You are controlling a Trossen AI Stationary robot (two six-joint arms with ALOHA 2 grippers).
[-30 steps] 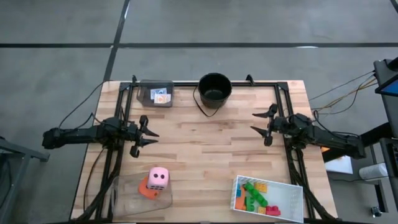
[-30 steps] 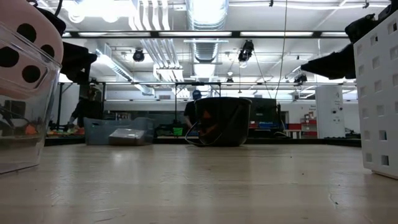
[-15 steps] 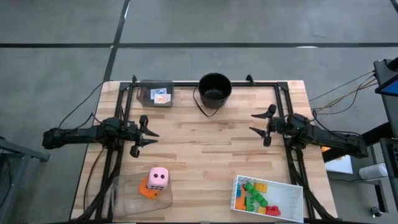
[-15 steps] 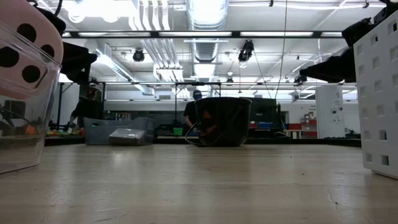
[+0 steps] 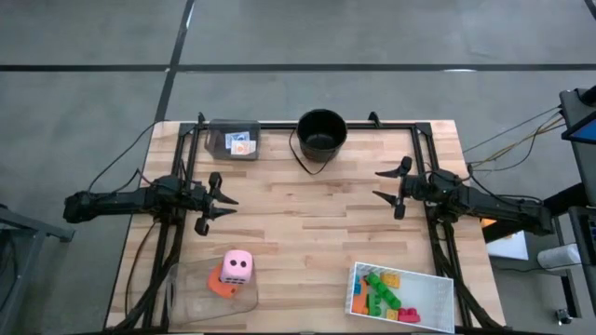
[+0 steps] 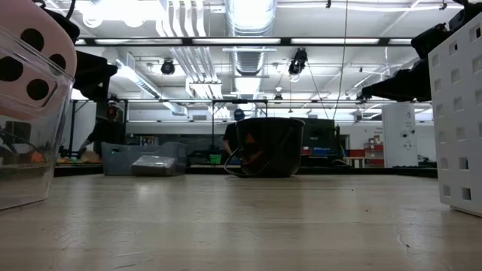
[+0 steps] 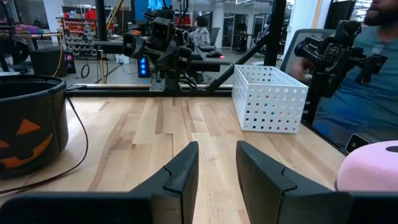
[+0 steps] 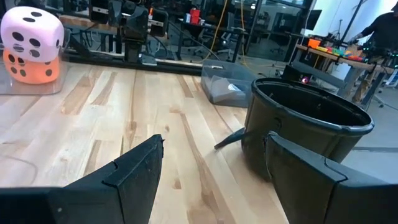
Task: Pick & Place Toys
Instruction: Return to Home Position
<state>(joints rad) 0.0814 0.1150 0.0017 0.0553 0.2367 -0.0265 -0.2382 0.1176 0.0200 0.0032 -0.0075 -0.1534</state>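
High: left gripper and right gripper flank the black bucket's near side, fingers spread, empty.
Low: pink die rides high in the clear bin, left of the bucket.
Left wrist: fingers parted on nothing.
Right wrist: pink die stacked on orange die, across from the bucket; arms likely parked because the sorting looks done.

The left gripper sits over the left side of the wooden table and the right gripper over the right side, both pointing inward with fingers spread apart. At the near edge, the pink die rests on the orange die inside the clear bin, and coloured bricks fill the white tray. At the far edge stand the black bucket and a small clear tray holding cards.
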